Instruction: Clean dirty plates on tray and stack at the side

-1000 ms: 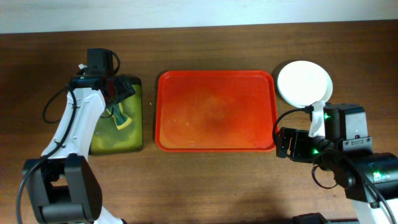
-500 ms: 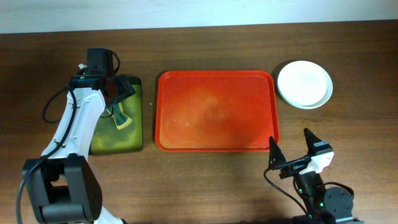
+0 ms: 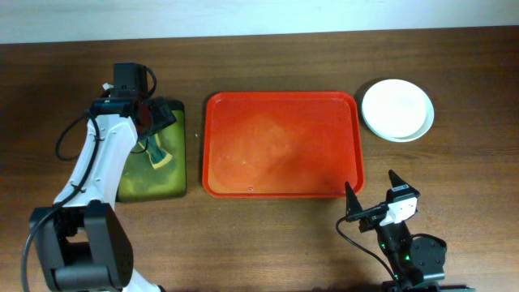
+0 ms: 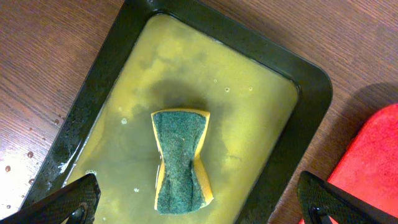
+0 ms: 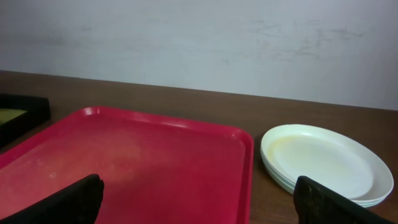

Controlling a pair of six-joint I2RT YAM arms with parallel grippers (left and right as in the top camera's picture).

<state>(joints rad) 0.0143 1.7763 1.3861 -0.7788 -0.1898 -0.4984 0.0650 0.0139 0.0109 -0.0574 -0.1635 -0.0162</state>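
Plates (image 3: 397,109) sit stacked on the table (image 3: 454,65) just beside the tray (image 3: 281,144), off its far right corner. You see a cream-white one on top with a faint yellowish smear; those beneath show only as thin rims in the right wrist view (image 5: 326,163), too slight to count or colour with confidence.

Your right gripper (image 3: 373,193) hangs near the tray's near right corner, jaws spread wide and holding nothing; most of that arm is cut off by the bottom edge of the overhead view. From its wrist camera the stack lies ahead and to the right, well apart from the fingers (image 5: 81,198).

Your left gripper (image 4: 199,205) hovers above the black tray (image 4: 311,93), jaws likewise wide apart and holding nothing, only their tips in frame. Below them a sponge (image 4: 180,158), green face up and pinched at the waist, lies in murky yellow-green liquid.
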